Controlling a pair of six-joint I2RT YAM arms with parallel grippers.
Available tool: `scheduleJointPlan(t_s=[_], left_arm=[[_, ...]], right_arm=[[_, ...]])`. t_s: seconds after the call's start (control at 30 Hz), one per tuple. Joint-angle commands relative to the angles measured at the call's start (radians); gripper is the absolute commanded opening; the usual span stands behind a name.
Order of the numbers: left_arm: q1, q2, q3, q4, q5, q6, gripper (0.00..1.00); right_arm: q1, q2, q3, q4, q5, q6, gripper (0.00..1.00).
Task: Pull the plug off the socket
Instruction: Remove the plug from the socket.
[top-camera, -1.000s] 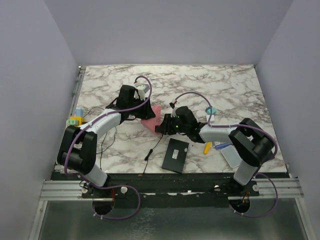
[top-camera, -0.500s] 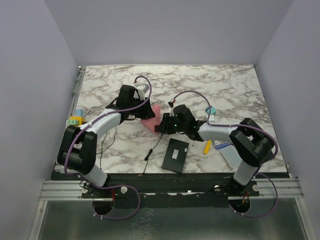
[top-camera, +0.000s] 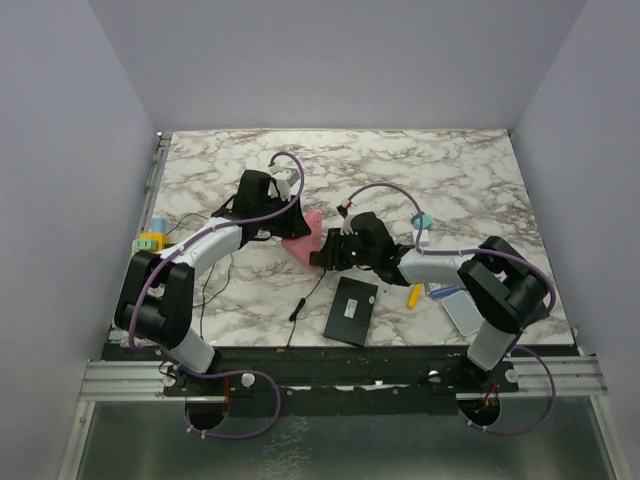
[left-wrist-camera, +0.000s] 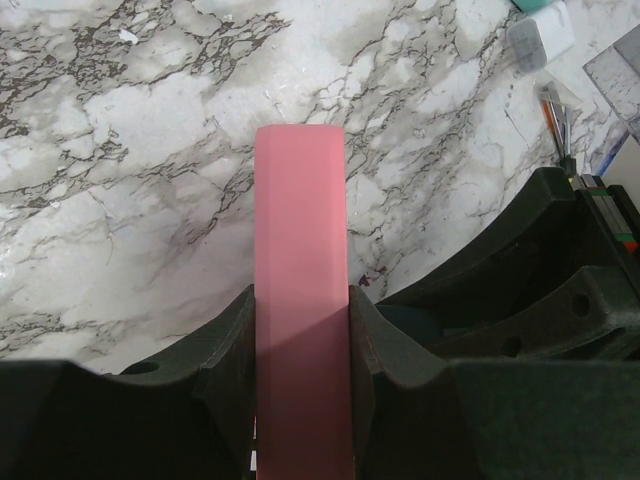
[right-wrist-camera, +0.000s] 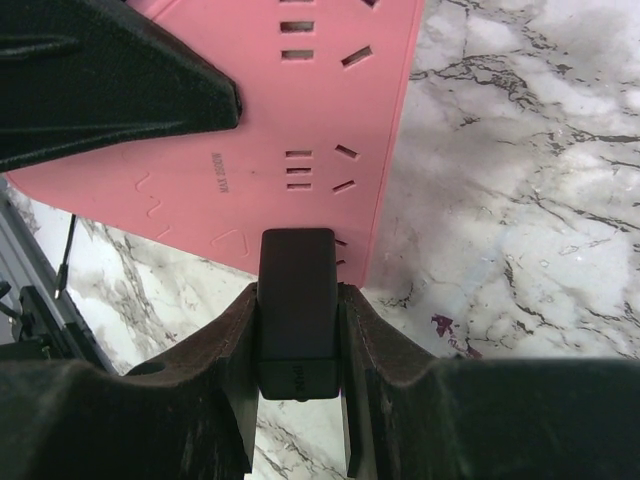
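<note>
The pink socket strip lies mid-table and is clamped by its broad faces in my left gripper. In the left wrist view the strip runs straight out from between the jaws of the left gripper. A black plug sits at the near corner of the socket's face, its front end against the pink face. My right gripper is shut on the plug's sides. In the top view that gripper is at the strip's right end. Whether the pins are still seated is hidden.
A flat black box lies near the front edge, with a thin black cable to its left. A yellow piece, a teal disc and a clear case lie at the right. Coloured blocks sit at the left edge.
The right wrist nudged slightly toward the strip and came back; both grips are unchanged and the strip has stayed in place.
</note>
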Motion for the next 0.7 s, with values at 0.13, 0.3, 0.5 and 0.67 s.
scheduleJointPlan(t_s=[0.13,0.3,0.5,0.67], left_arm=[[-0.006,0.005,-0.017,-0.014,-0.034,0.041,0.00],[-0.008,0.007,-0.015,-0.014,-0.032,0.041,0.00],[-0.008,0.009,-0.015,-0.015,-0.034,0.043,0.00],[-0.008,0.012,-0.016,-0.014,-0.034,0.044,0.00]], right_arm=[[-0.020,-0.023,-0.088,0.195,-0.250,-0.078,0.00],[-0.060,-0.016,-0.103,0.232,-0.331,-0.084,0.00],[-0.097,0.006,-0.097,0.249,-0.434,-0.092,0.00],[-0.117,0.034,-0.090,0.275,-0.522,-0.077,0.00]])
